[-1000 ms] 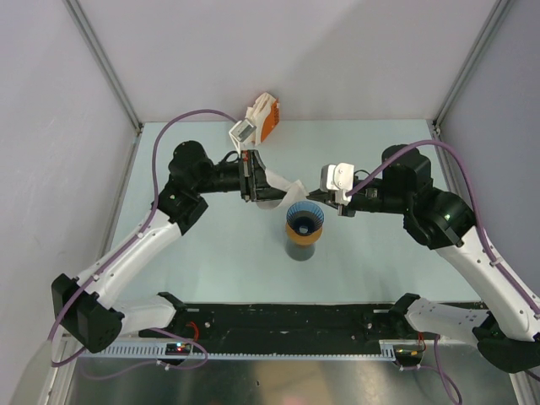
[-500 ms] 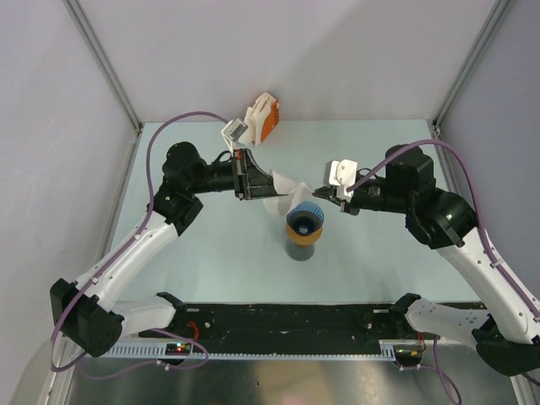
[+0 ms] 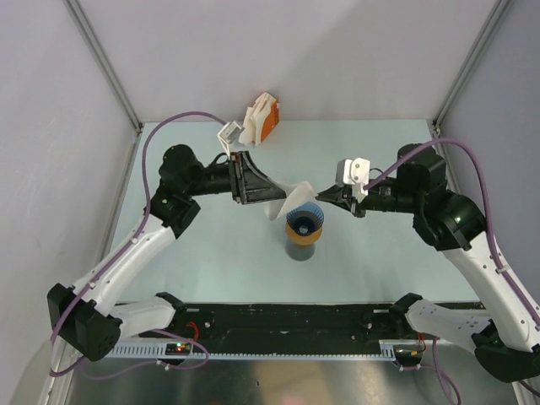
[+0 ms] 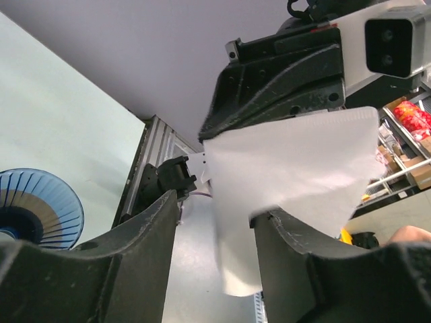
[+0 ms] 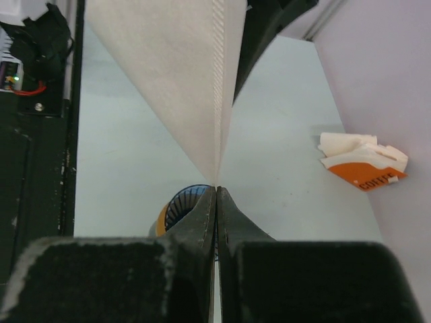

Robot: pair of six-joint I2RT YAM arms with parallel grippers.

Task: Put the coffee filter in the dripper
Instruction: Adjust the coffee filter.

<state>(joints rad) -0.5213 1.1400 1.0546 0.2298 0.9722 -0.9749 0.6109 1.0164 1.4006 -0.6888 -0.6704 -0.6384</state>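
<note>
The white paper coffee filter (image 3: 294, 201) hangs in the air just above and behind the blue ribbed dripper (image 3: 305, 221). The dripper sits on an orange ring (image 3: 290, 233) on top of a dark grey cup (image 3: 299, 250). My right gripper (image 3: 323, 194) is shut on the filter's seamed edge (image 5: 217, 134), with the dripper (image 5: 180, 202) below its tips (image 5: 217, 190). My left gripper (image 3: 268, 192) is open. In the left wrist view the filter (image 4: 289, 168) passes between the left gripper (image 4: 215, 208) jaws and rests against the right-hand finger (image 4: 296, 269).
An orange and white pack of filters (image 3: 263, 118) leans at the back of the table, and the right wrist view shows that pack (image 5: 363, 167) too. Grey walls close in the left, back and right sides. A black rail (image 3: 287, 319) runs along the near edge between the arm bases.
My left gripper's jaws have gone from shut to open and that arm has drawn back to the left. The right gripper has shifted right, with the filter hanging loose above the dripper.
</note>
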